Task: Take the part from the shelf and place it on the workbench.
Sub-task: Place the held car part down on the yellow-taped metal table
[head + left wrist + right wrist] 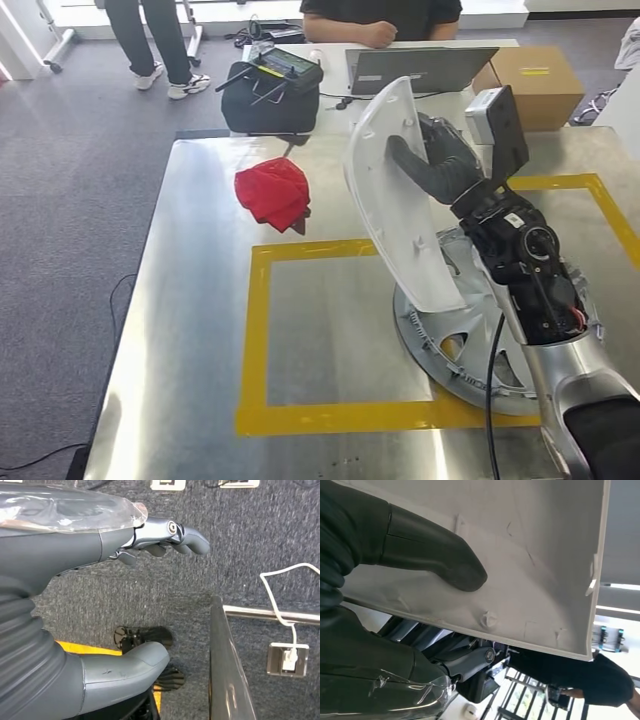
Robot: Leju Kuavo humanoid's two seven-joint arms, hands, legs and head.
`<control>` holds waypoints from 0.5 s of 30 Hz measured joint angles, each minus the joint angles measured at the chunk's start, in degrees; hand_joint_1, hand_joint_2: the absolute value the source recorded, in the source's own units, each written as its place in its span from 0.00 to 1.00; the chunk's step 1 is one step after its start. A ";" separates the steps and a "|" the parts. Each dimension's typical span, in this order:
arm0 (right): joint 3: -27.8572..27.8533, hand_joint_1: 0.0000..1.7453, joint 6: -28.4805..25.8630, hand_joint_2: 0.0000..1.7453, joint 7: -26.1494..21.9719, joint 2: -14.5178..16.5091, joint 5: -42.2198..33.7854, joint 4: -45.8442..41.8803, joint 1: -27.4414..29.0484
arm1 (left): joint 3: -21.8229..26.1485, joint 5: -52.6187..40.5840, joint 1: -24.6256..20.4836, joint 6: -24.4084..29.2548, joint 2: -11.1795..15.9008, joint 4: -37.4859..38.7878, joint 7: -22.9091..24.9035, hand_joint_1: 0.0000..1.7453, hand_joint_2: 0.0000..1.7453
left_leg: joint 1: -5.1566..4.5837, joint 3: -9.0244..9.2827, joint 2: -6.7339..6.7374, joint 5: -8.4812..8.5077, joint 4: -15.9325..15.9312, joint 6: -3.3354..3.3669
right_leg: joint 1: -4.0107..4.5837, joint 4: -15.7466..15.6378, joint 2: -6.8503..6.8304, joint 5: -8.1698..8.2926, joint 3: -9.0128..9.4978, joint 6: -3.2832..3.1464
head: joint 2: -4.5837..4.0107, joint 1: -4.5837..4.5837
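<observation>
Right hand (445, 160) grips the white part (392, 200), thumb pressed on its inner face, above the workbench (189, 330). Below it lies a wheel cover (445, 340), partly hidden. Red cloth (273, 192) lies apart. Left hand (166, 532) hangs with fingers loosely curled, holding nothing.

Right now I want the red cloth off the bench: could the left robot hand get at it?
Probably not as it hangs: the left robot hand is down beside the bench over carpet, holding nothing. The red cloth lies uncovered, so raising that arm should reach it.
</observation>
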 joint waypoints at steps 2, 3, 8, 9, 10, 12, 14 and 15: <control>0.33 1.00 0.64 1.00 0.45 -0.13 0.49 0.06 0.57 | -0.15 0.05 0.01 -0.02 -0.01 -0.01 -0.33 0.00 1.00 | 0.00 0.05 0.00 -0.01 -0.14 -0.35 | 0.00 0.00 -0.01 -0.04 0.01 -0.12 | 0.00 -0.20; 0.51 1.00 0.97 1.00 0.54 -0.19 0.68 0.11 0.74 | -0.20 0.10 0.01 -0.02 -0.02 -0.01 -0.45 0.00 1.00 | 0.00 0.06 0.00 0.01 -0.18 -0.45 | 0.00 0.00 -0.01 -0.03 0.01 -0.15 | 0.00 -0.27; 1.35 1.00 1.69 1.00 0.18 -0.30 0.78 0.74 0.85 | -0.26 0.38 0.08 0.17 -0.05 -0.01 -0.04 0.00 1.00 | -0.01 0.07 -0.03 0.07 -0.22 -0.67 | -0.05 0.00 -0.08 0.02 0.06 -0.23 | 0.00 -0.49; 1.50 1.00 1.75 1.00 0.01 -0.30 0.73 0.92 0.81 | -0.26 0.38 0.11 0.28 -0.07 0.00 0.23 0.00 1.00 | -0.01 0.07 -0.04 0.08 -0.22 -0.68 | -0.07 0.00 -0.10 0.02 0.07 -0.23 | 0.00 -0.50; 1.65 1.00 1.80 1.00 -0.12 -0.30 0.66 1.08 0.74 | -0.26 0.39 0.13 0.38 -0.09 0.00 0.44 0.00 1.00 | -0.01 0.07 -0.04 0.08 -0.22 -0.69 | -0.11 0.00 -0.11 0.02 0.08 -0.23 | 0.00 -0.51; 1.92 1.00 1.90 1.00 -0.24 -0.30 0.39 1.36 0.50 | -0.26 0.44 0.17 0.52 -0.11 0.00 0.62 0.00 1.00 | -0.02 0.08 -0.05 0.09 -0.21 -0.71 | -0.18 0.00 -0.12 0.03 0.10 -0.23 | 0.00 -0.53; 2.13 1.00 2.03 1.00 -0.27 -0.30 0.05 1.60 0.25 | -0.26 0.54 0.23 0.68 -0.10 -0.01 0.62 0.00 1.00 | -0.04 0.09 -0.05 0.09 -0.21 -0.70 | -0.24 0.00 -0.14 0.03 0.13 -0.23 | 0.00 -0.55; 2.23 1.00 2.12 1.00 -0.26 -0.30 -0.06 1.71 0.16 | -0.26 0.62 0.29 0.81 -0.10 -0.01 0.62 0.00 1.00 | -0.05 0.10 -0.06 0.09 -0.21 -0.70 | -0.25 -0.01 -0.15 0.03 0.14 -0.23 | 0.00 -0.56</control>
